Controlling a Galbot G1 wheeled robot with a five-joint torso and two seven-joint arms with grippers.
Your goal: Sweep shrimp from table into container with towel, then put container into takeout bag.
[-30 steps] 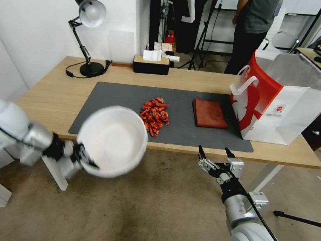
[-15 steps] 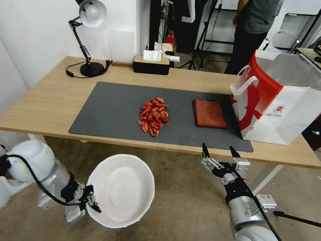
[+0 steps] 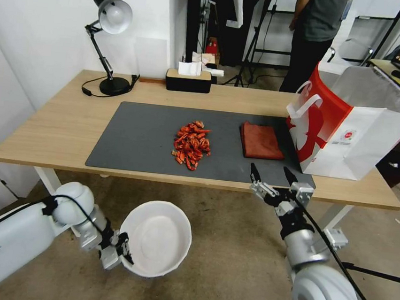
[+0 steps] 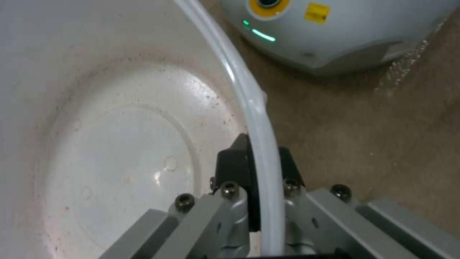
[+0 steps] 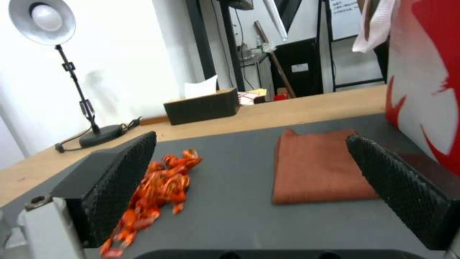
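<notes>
the left arm reaches low and forward from the left, wrist bent, its left gripper (image 3: 122,252) below the worktop's (image 3: 66,123) front edge, fingers (image 4: 239,169) clamped on the rim of the container (image 3: 156,238). the right arm rises from the lower right, right gripper (image 3: 270,173) at the worktop's near edge with fingertips spread wide and pointing forward.

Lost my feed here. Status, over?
Left gripper shut on bowl rim, below table edge. Right gripper open near towel. Shrimp unswept on mat. Nothing blocking.
</notes>
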